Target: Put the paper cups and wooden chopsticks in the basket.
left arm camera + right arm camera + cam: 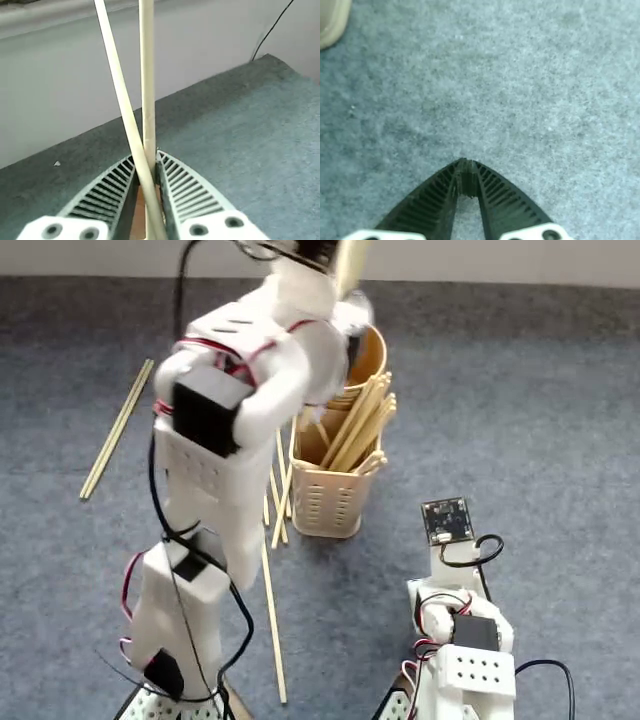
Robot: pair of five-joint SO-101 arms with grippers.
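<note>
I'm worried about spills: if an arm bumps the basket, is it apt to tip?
Probably somewhat tippy: the basket stands tall and narrow, with chopsticks leaning out over one rim. Its slotted walls look like thin plastic, so likely light; a bump may slide it on the carpet.

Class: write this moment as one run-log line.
left gripper: shut on two pale wooden chopsticks | right gripper: shut, empty, over grey carpet | beige slotted basket: part filled

Chopsticks [146, 75] cut off at top, basket [325, 505] — pt. behind L arm [240, 410]
</note>
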